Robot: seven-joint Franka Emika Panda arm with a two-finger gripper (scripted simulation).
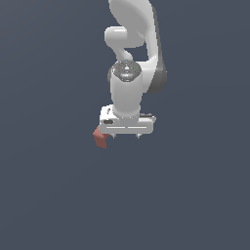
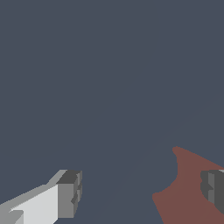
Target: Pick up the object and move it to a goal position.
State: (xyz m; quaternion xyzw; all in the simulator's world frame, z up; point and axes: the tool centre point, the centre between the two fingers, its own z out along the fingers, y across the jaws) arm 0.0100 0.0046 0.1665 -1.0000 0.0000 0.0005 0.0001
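The object (image 1: 100, 137) is a small brick-red angular block on the dark floor, at the exterior view's left of the white gripper (image 1: 126, 136). The gripper points down and stands open, its short fingertips (image 1: 114, 136) just above the floor. In the wrist view the object (image 2: 183, 188) shows as a red bent shape beside one dark finger pad (image 2: 212, 188), which overlaps its edge. The other pad (image 2: 70, 192) is far from it. Nothing is held between the fingers of the gripper (image 2: 141, 190). Whether the pad touches the block cannot be told.
A plain dark grey-blue floor (image 1: 195, 195) fills both views. The white arm (image 1: 128, 58) rises behind the gripper.
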